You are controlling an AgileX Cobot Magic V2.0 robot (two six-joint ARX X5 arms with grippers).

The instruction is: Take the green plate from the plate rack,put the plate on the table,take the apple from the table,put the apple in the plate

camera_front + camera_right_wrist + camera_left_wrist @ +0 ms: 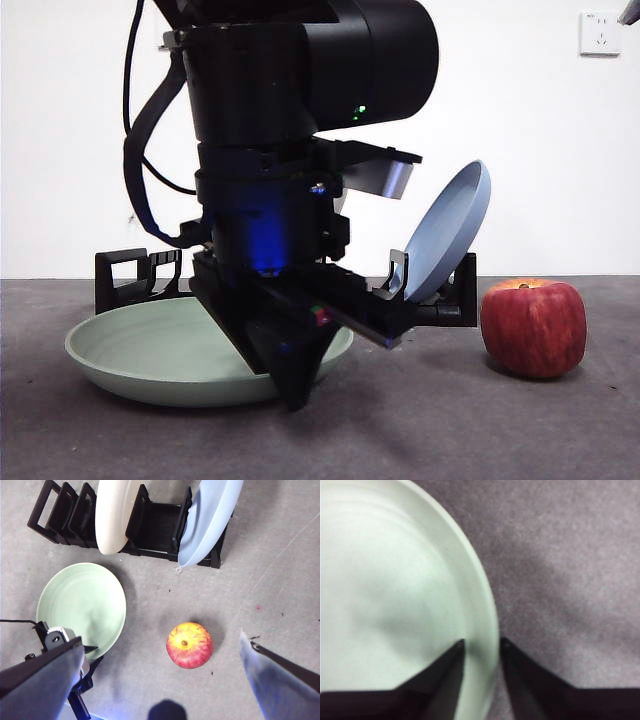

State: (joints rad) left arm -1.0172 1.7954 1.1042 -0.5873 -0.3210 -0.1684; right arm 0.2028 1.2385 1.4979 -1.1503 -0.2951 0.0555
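The green plate (140, 350) lies flat on the table (450, 430) in front of the plate rack (125, 275). My left gripper (297, 398) reaches down to the plate's near right rim. In the left wrist view the jaws sit one on each side of the green plate's rim (482, 630), a little open. The apple (533, 326) stands on the table to the right, apart from the plate. From high above, my open right gripper (162, 641) looks down on the apple (190, 645), the green plate (80, 605) and the left gripper (85, 656).
The plate rack (155, 527) holds a cream-white plate (112, 515) and a blue plate (210, 520) that leans to the right. The blue plate (450, 230) rises behind the left arm. A wall socket (600, 32) is at the top right.
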